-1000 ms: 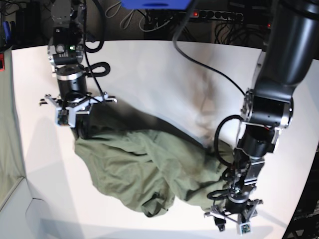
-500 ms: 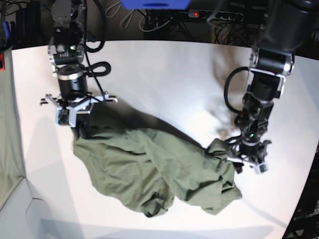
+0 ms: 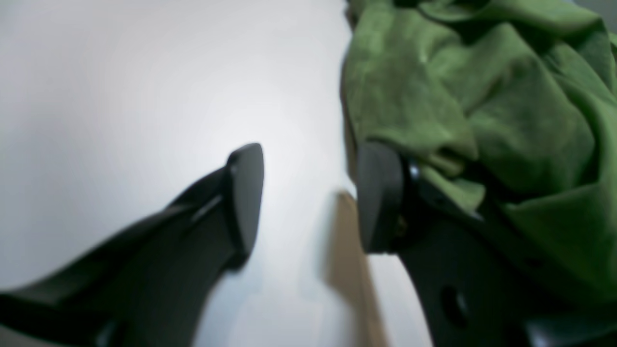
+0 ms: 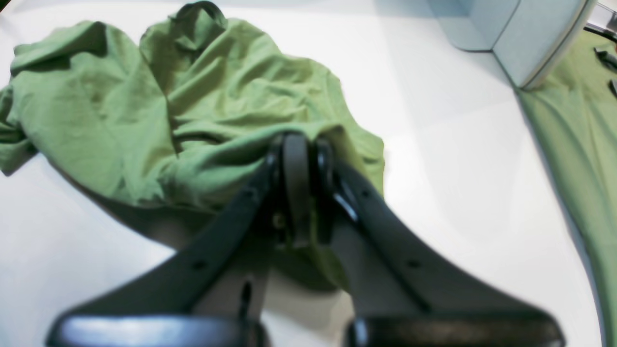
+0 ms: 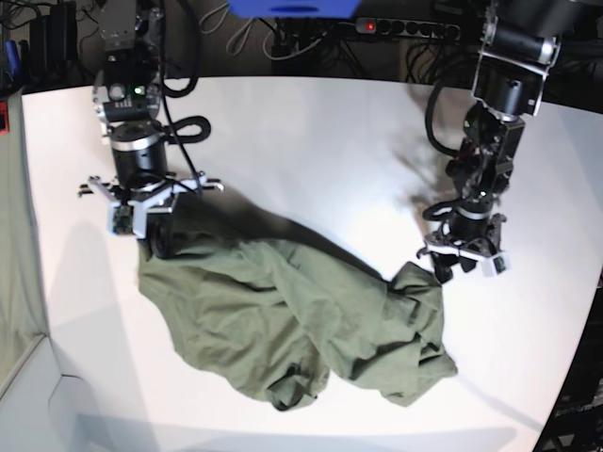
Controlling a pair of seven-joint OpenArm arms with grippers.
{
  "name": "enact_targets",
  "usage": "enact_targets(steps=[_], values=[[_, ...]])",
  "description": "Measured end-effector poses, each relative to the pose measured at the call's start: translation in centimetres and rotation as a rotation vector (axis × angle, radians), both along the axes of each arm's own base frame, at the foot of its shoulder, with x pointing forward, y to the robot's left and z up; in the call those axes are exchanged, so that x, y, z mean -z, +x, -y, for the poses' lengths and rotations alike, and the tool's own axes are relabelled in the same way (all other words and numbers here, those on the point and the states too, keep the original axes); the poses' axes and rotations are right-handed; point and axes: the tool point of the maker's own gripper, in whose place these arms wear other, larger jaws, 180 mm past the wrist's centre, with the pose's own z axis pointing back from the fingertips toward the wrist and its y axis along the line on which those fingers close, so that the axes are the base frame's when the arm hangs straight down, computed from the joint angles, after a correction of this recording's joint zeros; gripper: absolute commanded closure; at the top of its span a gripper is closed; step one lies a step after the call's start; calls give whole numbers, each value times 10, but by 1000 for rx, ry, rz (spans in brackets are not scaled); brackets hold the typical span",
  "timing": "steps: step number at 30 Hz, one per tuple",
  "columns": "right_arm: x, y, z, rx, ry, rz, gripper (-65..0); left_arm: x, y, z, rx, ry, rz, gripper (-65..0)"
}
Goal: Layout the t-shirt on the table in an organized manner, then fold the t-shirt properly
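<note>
We find t-shirt [image 5: 301, 330] crumpled in heap on table [image 5: 301, 141], toward near edge. Right gripper [image 4: 301, 188] clamped tight on fold of shirt fabric at heap's far corner. Left gripper [image 3: 308, 197] at opposite corner, jaws apart, nothing between them; one finger [image 3: 378, 193] touches cloth. We note greenish-grey strip [image 4: 578, 159] beside table.

Olive-green t-shirt [image 5: 283, 325] crumpled, bunched in heap on white table [image 5: 301, 151], near front edge.
</note>
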Motion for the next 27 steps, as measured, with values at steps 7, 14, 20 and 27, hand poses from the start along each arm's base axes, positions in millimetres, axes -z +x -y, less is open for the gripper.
enact_targets(steps=[7, 14, 20, 27], values=[[2, -1, 0, 0, 0, -5, 0, 2, 0, 21, 12, -36, 10, -307], [2, -2, 0, 0, 0, -7, 0, 3, 1, 38, 21, -69, 16, -307], [2, -2, 0, -1, 0, -6, 0, 3, 2, 52, 26, -96, 23, -304], [1, -1, 0, 0, 0, -4, 0, 7, -8, 55, 20, -110, 36, -303]])
